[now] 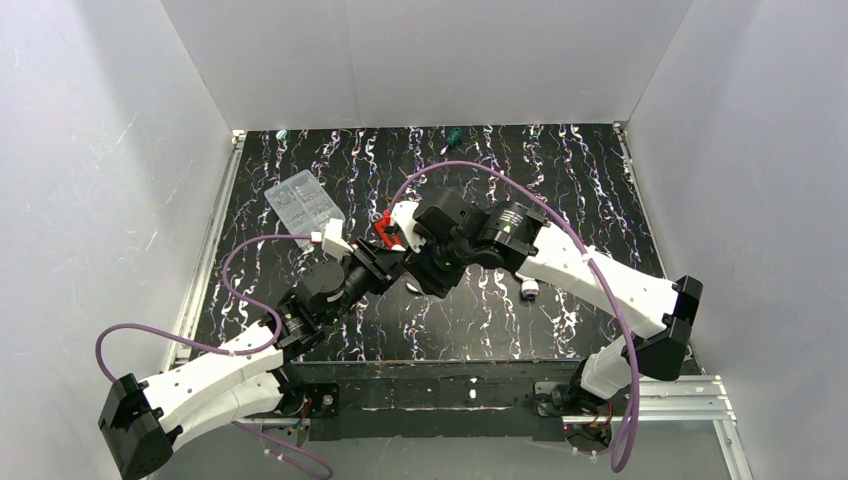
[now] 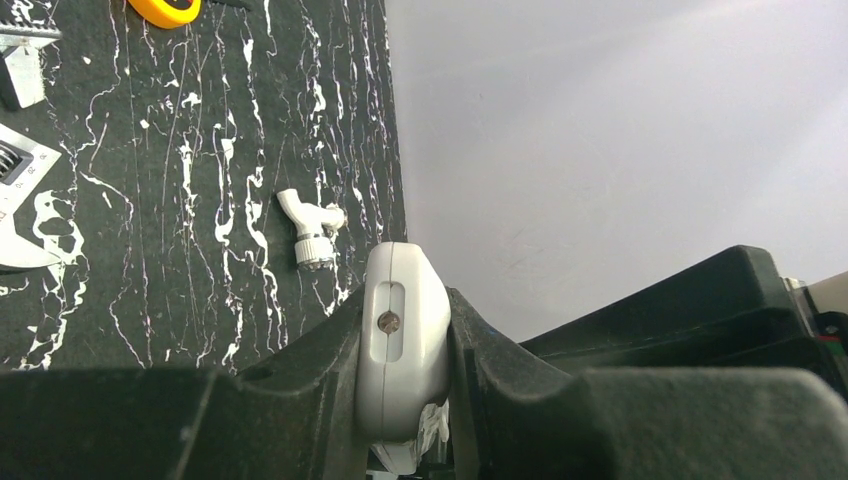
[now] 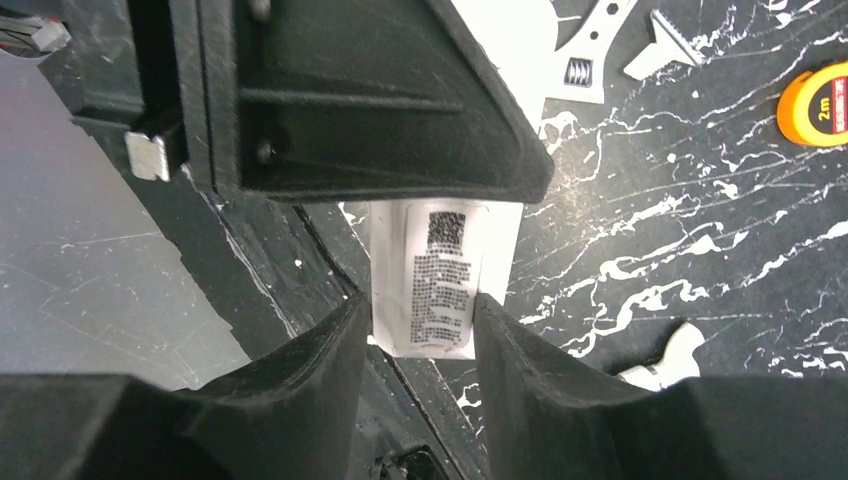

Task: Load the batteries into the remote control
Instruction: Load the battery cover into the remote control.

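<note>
The white remote control (image 3: 440, 275) is held between both grippers above the table. In the right wrist view its face carries a label of small dark print, and my right gripper (image 3: 425, 322) is shut on its near end. My left gripper (image 2: 405, 335) is shut on the remote's rounded end (image 2: 400, 340), which has a slot with a small screw. In the top view the two grippers meet at mid-table, left (image 1: 385, 265) and right (image 1: 420, 258), and the remote is mostly hidden there. No batteries are in view.
A white tap-shaped piece (image 2: 310, 228) lies on the black marbled table (image 1: 560, 180); it also shows in the right wrist view (image 3: 668, 360). A yellow tape measure (image 3: 815, 100) and silver metal pieces (image 3: 600, 40) lie nearby. A clear plastic box (image 1: 303, 203) sits at back left.
</note>
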